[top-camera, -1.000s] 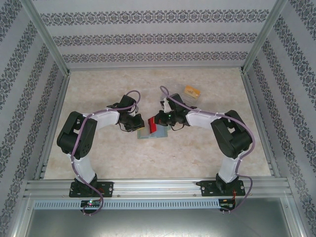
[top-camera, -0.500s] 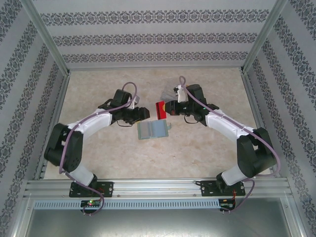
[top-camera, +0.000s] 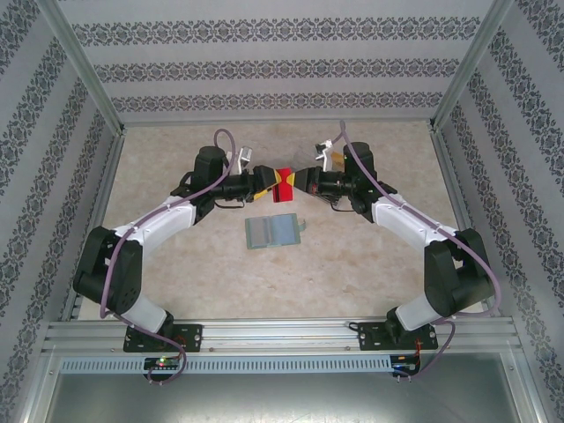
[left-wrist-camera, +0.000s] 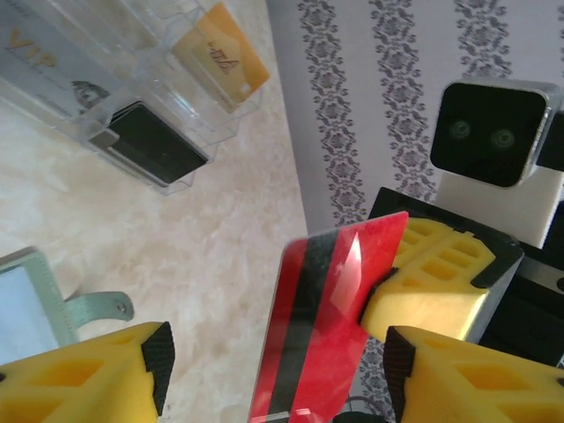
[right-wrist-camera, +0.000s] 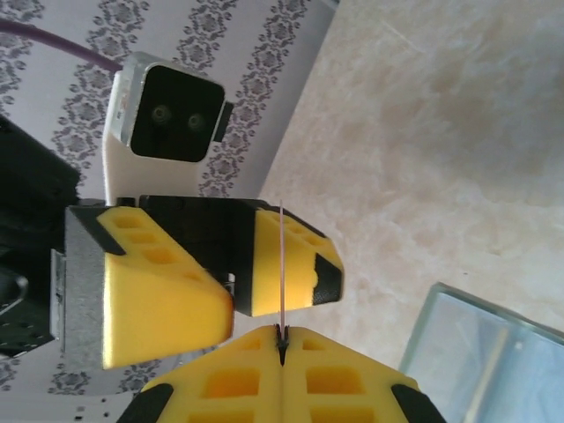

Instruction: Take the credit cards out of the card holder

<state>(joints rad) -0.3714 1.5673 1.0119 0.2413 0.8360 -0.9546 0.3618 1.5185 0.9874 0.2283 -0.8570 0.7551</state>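
Note:
A red credit card (top-camera: 284,176) with a dark stripe hangs in the air between the two arms, well above the table. My right gripper (top-camera: 300,182) is shut on one edge of it, and in the right wrist view it grips (right-wrist-camera: 281,339) the card edge-on (right-wrist-camera: 281,264). My left gripper (top-camera: 268,181) faces it, open. In the left wrist view its fingers (left-wrist-camera: 88,374) stand apart on either side of the card (left-wrist-camera: 335,326) without touching it. The card holder (top-camera: 271,232) lies open on the table below, bluish pockets up (left-wrist-camera: 26,304).
A clear plastic tray (left-wrist-camera: 132,97) at the back holds a yellow-orange card (left-wrist-camera: 231,51) and a black card (left-wrist-camera: 154,143). It sits behind my right arm (top-camera: 332,159). Patterned walls close in the back and both sides.
My right gripper drew the red card out of the card holder and carried it up and back. My left gripper let go of the holder, opened and rose to meet the card.

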